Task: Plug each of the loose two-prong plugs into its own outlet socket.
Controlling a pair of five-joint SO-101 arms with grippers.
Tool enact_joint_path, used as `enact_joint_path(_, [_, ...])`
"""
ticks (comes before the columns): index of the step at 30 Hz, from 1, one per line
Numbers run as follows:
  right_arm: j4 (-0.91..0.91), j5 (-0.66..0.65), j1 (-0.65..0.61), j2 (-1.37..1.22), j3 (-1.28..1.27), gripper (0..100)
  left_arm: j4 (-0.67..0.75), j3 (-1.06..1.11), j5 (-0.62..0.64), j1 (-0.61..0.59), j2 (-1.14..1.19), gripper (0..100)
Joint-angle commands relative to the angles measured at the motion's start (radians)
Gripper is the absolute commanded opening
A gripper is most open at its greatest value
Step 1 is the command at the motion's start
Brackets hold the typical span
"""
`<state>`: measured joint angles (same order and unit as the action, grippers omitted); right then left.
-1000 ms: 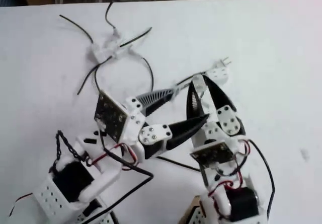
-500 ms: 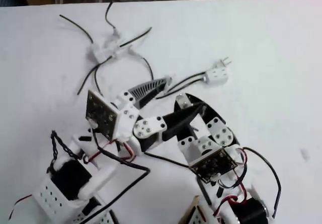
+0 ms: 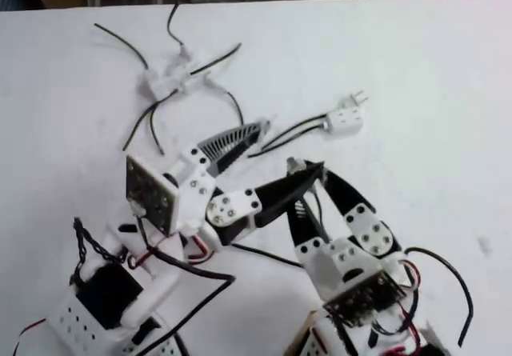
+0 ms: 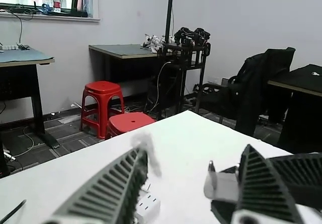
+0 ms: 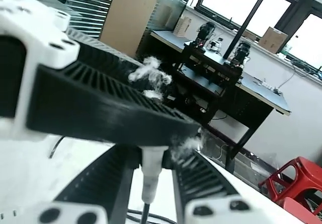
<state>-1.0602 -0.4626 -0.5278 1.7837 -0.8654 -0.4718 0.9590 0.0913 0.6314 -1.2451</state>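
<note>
Far side, L: tangle of white connectors w/ black cords on table. L gripper: jaws spread wide, nothing in them; its black finger crosses R gripper's tip. R gripper: jaws pinched on small white plug, cord trailing off it. Further R: white two-prong block lies loose, apart from both.

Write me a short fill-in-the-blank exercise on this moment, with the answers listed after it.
1. The left claw is ____.
2. The loose plug lying on the table has ____ prongs.
3. Its cable is ____ in colour.
4. The two stools on the floor beyond the table are ____.
Missing words: open; two; black; red.
</note>
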Motion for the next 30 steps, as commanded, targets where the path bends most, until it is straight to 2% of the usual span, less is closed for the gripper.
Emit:
enact_joint_path(1, [-0.045,0.012,-0.056,0.018,0.117,1.8,0.006,-0.002,-0.009,-0.027,0.004,28])
enact_joint_path(14, [-0.096,0.005,-0.062,0.018,0.249,1.8,0.002,0.0,-0.009,-0.027,0.004,28])
enact_joint_path(23, [-0.15,0.003,-0.062,0.018,0.354,1.8,0.061,0.046,-0.012,-0.024,0.004,28])
enact_joint_path(30, [-0.15,0.003,-0.062,0.016,0.35,1.8,0.063,0.04,-0.009,-0.027,0.004,21])
